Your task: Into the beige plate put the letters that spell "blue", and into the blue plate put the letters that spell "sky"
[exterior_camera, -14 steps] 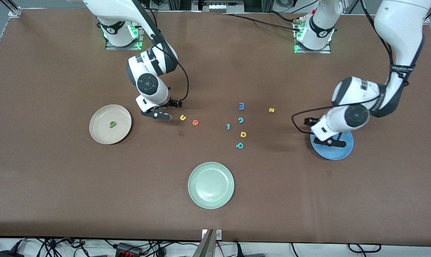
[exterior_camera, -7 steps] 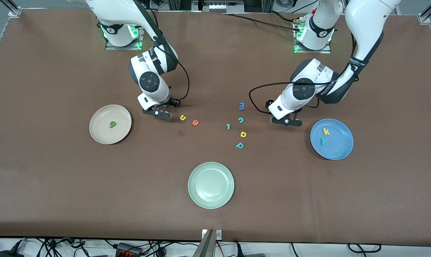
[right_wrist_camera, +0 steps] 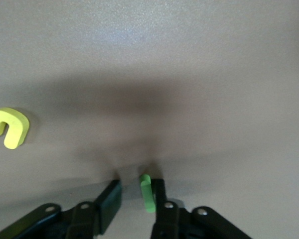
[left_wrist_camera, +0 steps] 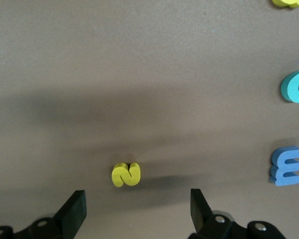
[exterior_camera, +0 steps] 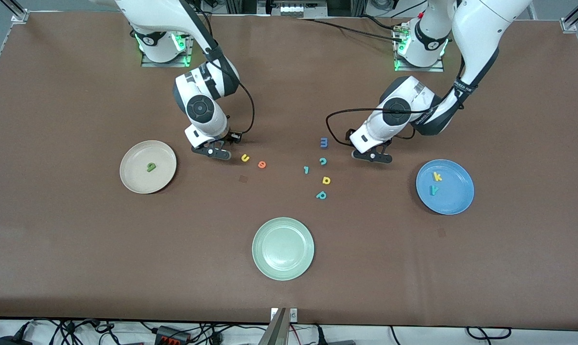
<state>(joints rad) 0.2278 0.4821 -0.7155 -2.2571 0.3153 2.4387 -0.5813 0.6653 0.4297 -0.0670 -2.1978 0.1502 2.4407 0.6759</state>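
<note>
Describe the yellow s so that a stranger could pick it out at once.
Find the blue plate toward the left arm's end of the table, then the left tool low over the table between that plate and the loose letters. The yellow s lies under it between open fingers, apart from the blue m.

brown table [exterior_camera: 78,230], plates (three) [exterior_camera: 283,248], foam letters [exterior_camera: 321,195]

White arms, black claws, cables

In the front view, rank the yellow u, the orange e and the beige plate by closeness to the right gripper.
1. Yellow foam u, just beside the right gripper, toward the table's middle.
2. Orange foam e, next past the u.
3. Round beige plate, toward the right arm's end.
</note>
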